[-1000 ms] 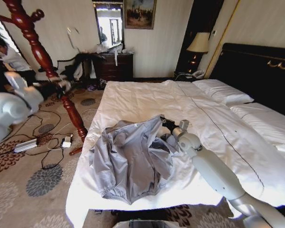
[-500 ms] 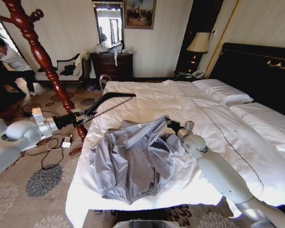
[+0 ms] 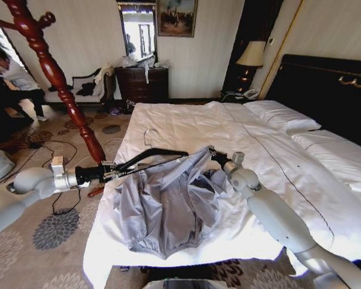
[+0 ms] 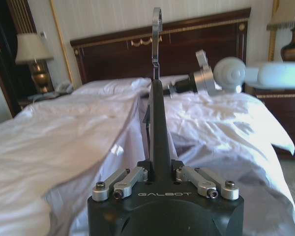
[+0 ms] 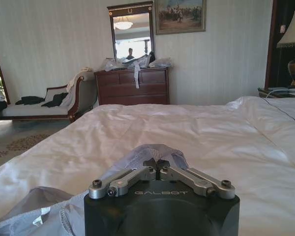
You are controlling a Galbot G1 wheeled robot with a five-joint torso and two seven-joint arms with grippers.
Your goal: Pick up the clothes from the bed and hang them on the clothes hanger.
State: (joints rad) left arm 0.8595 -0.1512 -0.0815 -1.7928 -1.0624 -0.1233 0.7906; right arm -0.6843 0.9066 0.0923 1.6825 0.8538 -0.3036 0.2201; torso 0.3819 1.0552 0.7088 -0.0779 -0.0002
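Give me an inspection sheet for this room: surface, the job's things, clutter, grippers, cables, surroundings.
Surface: bed with wrinkled white duvet.
Job's things: grey-blue jacket on the bed's near part, collar lifted; black hanger at the collar.
Clutter: nothing seen on the bed.
Grippers: left gripper shut on the hanger's end; right gripper pinching jacket fabric at the collar.
Cables: black cables and white adapters on the carpet.
Surroundings: red-brown coat stand, dresser, lamp, black headboard.
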